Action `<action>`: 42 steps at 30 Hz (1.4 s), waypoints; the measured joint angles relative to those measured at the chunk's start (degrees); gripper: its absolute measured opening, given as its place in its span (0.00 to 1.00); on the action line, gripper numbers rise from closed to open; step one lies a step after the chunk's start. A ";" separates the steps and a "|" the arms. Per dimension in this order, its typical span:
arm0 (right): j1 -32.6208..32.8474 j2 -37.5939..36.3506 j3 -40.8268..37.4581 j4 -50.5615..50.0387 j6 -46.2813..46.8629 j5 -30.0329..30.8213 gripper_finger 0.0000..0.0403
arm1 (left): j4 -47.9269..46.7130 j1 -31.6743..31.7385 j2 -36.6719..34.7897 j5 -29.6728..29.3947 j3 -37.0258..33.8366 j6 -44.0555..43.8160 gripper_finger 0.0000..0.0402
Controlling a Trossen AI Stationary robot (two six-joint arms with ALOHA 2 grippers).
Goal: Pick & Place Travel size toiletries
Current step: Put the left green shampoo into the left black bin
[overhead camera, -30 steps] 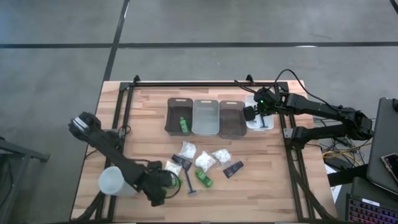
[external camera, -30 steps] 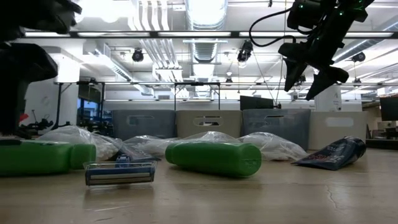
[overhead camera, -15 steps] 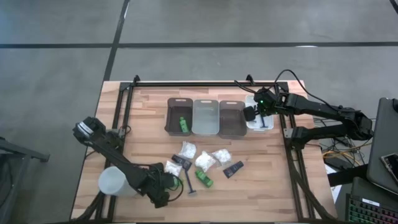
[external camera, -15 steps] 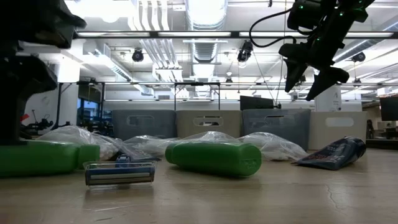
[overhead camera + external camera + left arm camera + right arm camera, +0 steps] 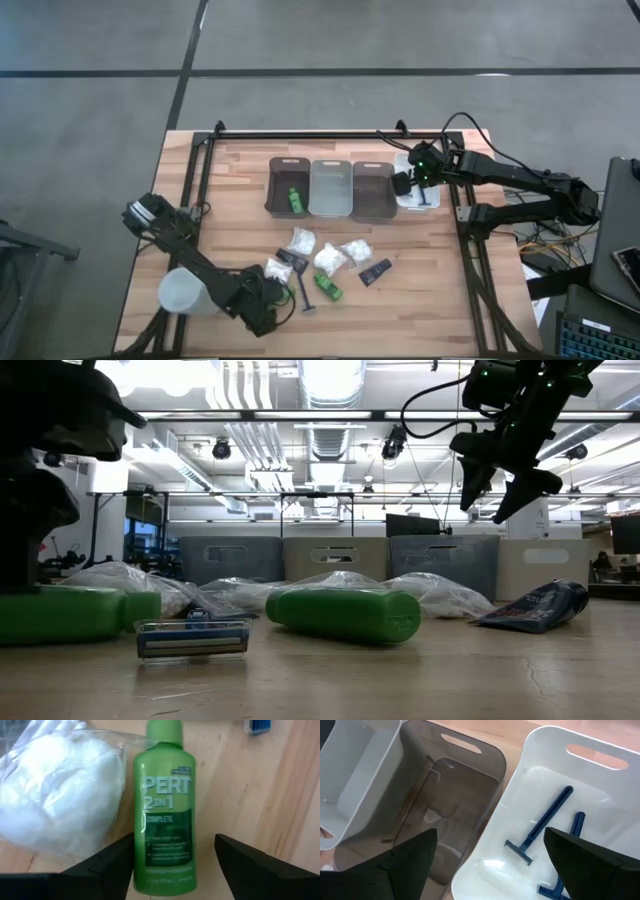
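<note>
- Fingers first, from above: we see the left gripper (image 5: 262, 316) low at the near edge of the table (image 5: 230, 190), its jaws spread wide beside a white packet (image 5: 279, 269), with nothing lifted. The right gripper (image 5: 412, 184) hangs over the white bin (image 5: 405, 160) at the far right of the row, jaws fully apart and empty. One green bottle (image 5: 296, 200) lies in the dark bin (image 5: 276, 163) at the left of the row; another bottle (image 5: 329, 287), a razor (image 5: 305, 292), more packets (image 5: 330, 257) and a dark tube (image 5: 376, 271) lie loose on the boards between the arms.
- From table height, we see the right gripper (image 5: 499, 484) well above the surface, fingers splayed, gripping nothing. A green bottle (image 5: 345, 614) lies on its side in the middle, a razor head (image 5: 192, 639) just in front of it, and a second green bottle (image 5: 70, 614) at the left edge under the dark bulk of the left arm.
- From the left wrist, we see a green bottle (image 5: 164, 807) lying lengthwise between the two dark fingers (image 5: 107, 867), its base level with the fingertips, a gap showing only on the right. A white packet (image 5: 60, 802) touches the bottle's side.
- From the right wrist, we see the spread fingers (image 5: 407, 857) above the bins. Two blue razors (image 5: 540, 827) lie in the white bin (image 5: 540, 745), clear of both fingers; the dark bin (image 5: 447, 780) sits beside it.
</note>
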 joint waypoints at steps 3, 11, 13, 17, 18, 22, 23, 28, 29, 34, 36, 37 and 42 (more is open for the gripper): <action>0.00 0.00 0.00 -0.01 -0.57 0.84 0.90 | 0.09 0.02 0.58 -1.11 0.00 -1.29 0.66; 0.00 0.00 0.00 -0.04 -3.15 1.33 0.90 | -1.11 0.23 -0.13 1.80 0.10 -0.13 0.41; -0.03 0.00 0.00 -0.02 -3.81 1.34 0.90 | -0.84 0.27 -1.26 5.31 0.56 0.86 0.35; -0.07 0.00 0.00 0.02 -4.25 1.44 0.90 | -1.61 -0.01 -5.85 10.91 1.37 0.13 0.33; -0.07 0.00 0.00 0.02 -4.59 1.64 0.90 | -1.90 0.05 -7.22 10.83 1.51 -1.11 0.33; -0.09 0.00 0.00 0.10 -5.09 2.77 0.90 | -5.05 1.17 -15.38 3.94 1.35 -7.18 0.34; -0.09 0.00 0.00 0.18 -5.08 2.82 0.90 | -6.08 1.69 -17.95 0.25 1.16 -9.11 0.34; -0.09 0.00 -0.02 1.64 -4.63 2.82 0.90 | -16.27 7.02 -29.94 -22.32 -0.96 -24.54 0.35; -0.09 0.00 -0.02 1.86 -4.18 2.82 0.90 | -18.90 8.72 -32.27 -25.70 -1.41 -29.26 0.35; -0.09 0.00 -0.02 2.69 -3.19 2.79 0.90 | -21.04 19.58 -39.67 -28.23 -4.81 -33.03 0.35; -0.09 0.00 -0.02 2.71 -3.19 2.77 0.90 | -19.02 25.55 -40.68 -25.54 -6.30 -28.73 0.35; -0.09 0.00 -0.02 2.71 -3.19 2.77 0.90 | -17.39 28.91 -40.75 -23.61 -6.94 -26.00 0.35; -0.09 0.00 -0.02 2.89 -2.99 2.77 0.90 | 0.55 44.61 -36.53 -9.91 -10.56 -9.29 0.34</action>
